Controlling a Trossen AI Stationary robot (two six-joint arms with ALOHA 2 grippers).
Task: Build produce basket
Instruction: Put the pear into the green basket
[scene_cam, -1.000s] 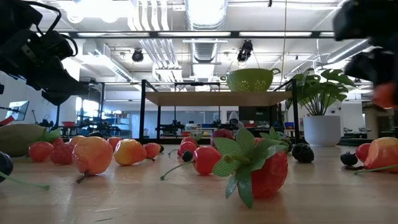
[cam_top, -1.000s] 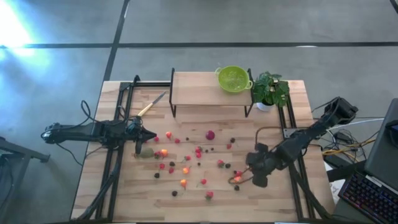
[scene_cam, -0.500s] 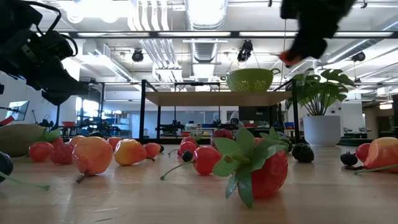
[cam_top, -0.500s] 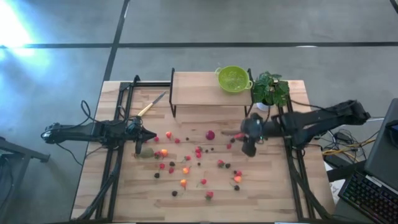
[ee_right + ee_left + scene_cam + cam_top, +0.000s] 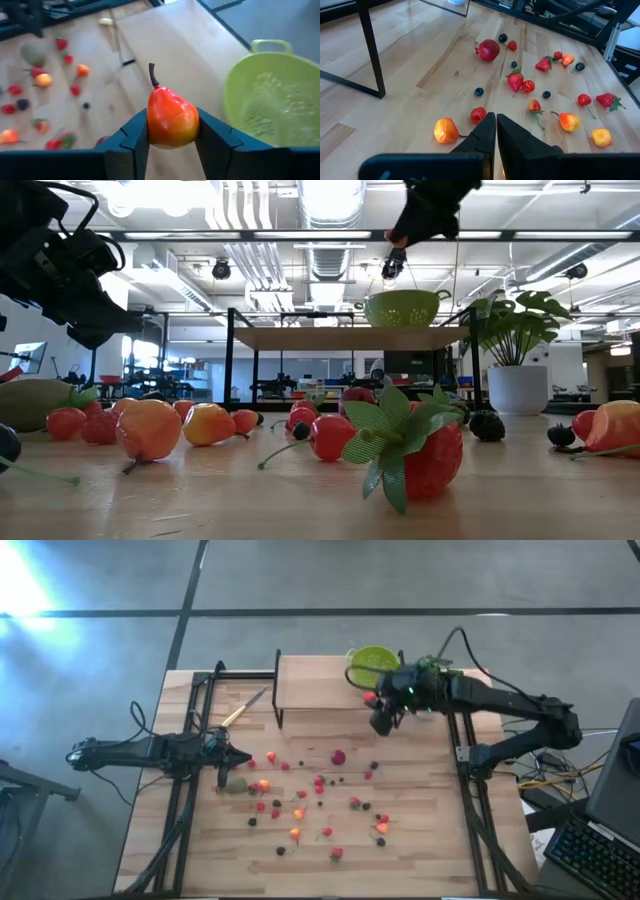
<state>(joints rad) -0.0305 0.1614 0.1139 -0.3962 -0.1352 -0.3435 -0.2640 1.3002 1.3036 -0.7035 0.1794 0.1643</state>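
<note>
While I hold up here by the shelf, the rundown reads like this:

Right gripper: my right gripper (image 5: 171, 145) is clamped on a small red-orange pear-shaped fruit with a dark stem (image 5: 170, 117), one finger on each side, stem pointing up.
Position: I'm up above the raised wooden shelf on black metal legs (image 5: 315, 682), just beside the basket; seen from above, the fruit (image 5: 370, 697) shows at the basket's near rim.
Basket: the small round lime-green colander with loop handles (image 5: 272, 92) sits on the shelf's right end, upright; no fruit shows in the part of its pierced inside that I can see.
Neighbour: a green leafy plant in a white pot (image 5: 437, 682) stands just to the right of the colander.
Left gripper: my left gripper (image 5: 496, 131) has its fingers pressed together with nothing between them, hovering low over the left side of the light wooden surface (image 5: 420, 840).
Produce: tiny red, orange and dark berry-like pieces lie scattered across the middle of the surface, among them a dark red round pomegranate-like fruit (image 5: 488, 50) and an orange-yellow rounded one (image 5: 446, 130) near my left fingers.
Kiwi: a brownish-green oval fruit (image 5: 236, 784) lies just by the left gripper.
Knife: a yellow-handled knife (image 5: 240, 711) lies at an angle beside the shelf's left legs.
</note>
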